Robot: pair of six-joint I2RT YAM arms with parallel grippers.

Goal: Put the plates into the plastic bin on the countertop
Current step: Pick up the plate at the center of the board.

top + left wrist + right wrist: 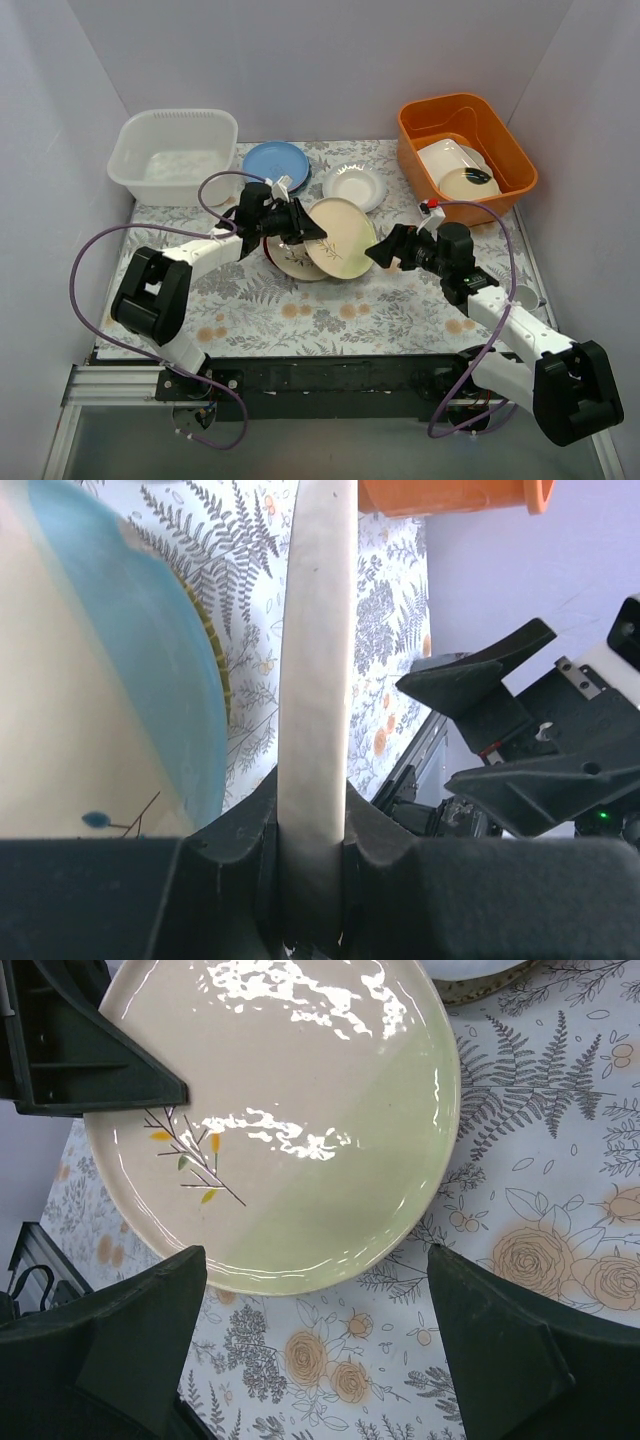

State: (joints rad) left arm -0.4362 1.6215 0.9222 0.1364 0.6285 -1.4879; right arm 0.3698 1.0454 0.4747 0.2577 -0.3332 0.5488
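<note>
1. The top view shows the left tool point(292, 222) clamped on the rim of the cream leaf-sprig plate point(340, 237), tilted over a stack of plates point(283, 258) mid-table.
2. Only the left wrist view shows that rim edge-on, pinched between the fingers, with a cream and pale blue plate point(110, 680) beside it.
3. The right wrist view shows the right tool point(315, 1260) spread wide at the plate's edge, gripping nothing.
4. The translucent plastic bin point(175, 150) sits far left, well apart from the held plate.
5. A blue plate point(275, 160) and a white scalloped plate point(355, 185) lie on the fern-printed table point(330, 315); an orange tub point(512, 150) stands far right, against pale walls point(320, 60).
</note>
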